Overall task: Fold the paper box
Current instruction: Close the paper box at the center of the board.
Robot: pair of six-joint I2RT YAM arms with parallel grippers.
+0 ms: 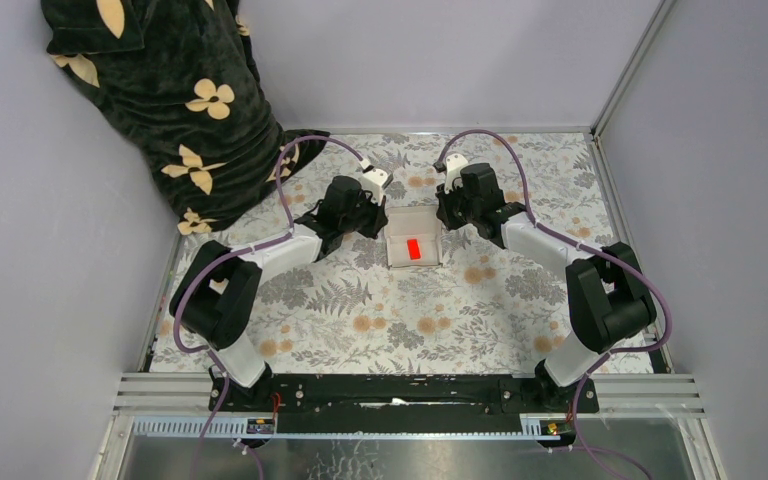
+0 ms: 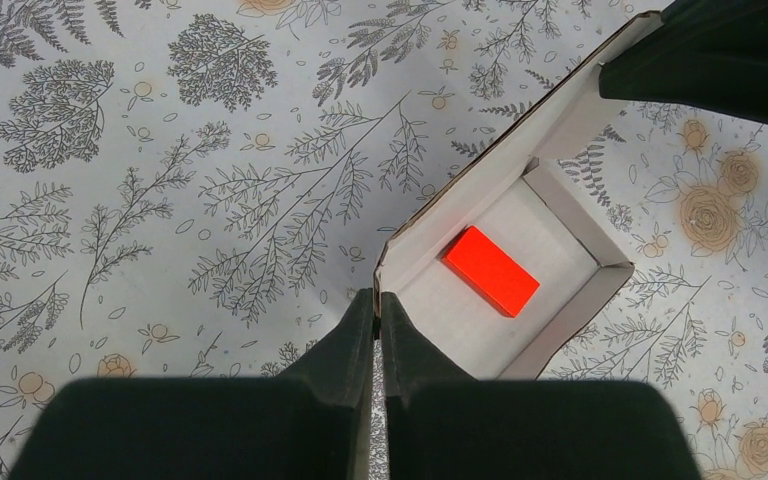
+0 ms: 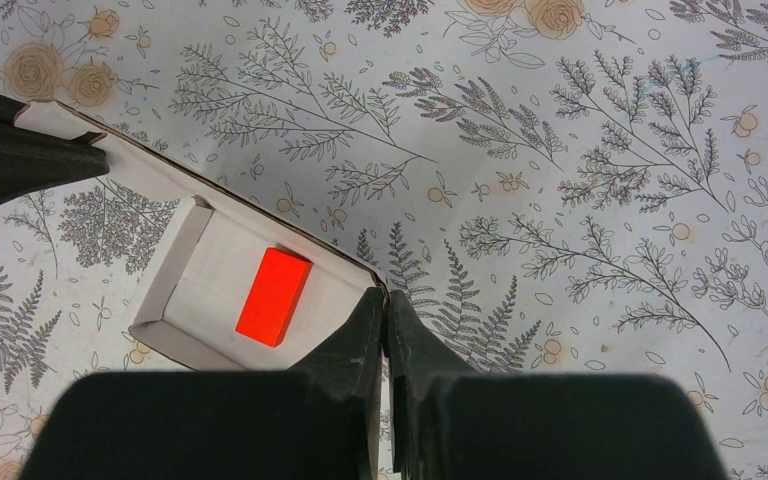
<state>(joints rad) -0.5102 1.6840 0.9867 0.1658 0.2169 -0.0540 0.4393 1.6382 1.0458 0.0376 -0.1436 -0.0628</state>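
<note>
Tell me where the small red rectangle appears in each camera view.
Top external: the red rectangle is near the centre of the picture.
Left wrist: right of centre.
Right wrist: lower left.
Shared landmark: the white paper box it lies in.

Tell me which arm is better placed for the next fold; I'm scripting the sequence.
Neither clearly: the left tool and right tool are each shut on opposite ends of the far wall of the paper box, mirrored, so about equally placed.

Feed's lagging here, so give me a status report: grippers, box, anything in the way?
Left gripper: jaws shut on paper box, one end of long wall. Right gripper: shut on other end. Box open-topped, red rectangle inside.
</note>
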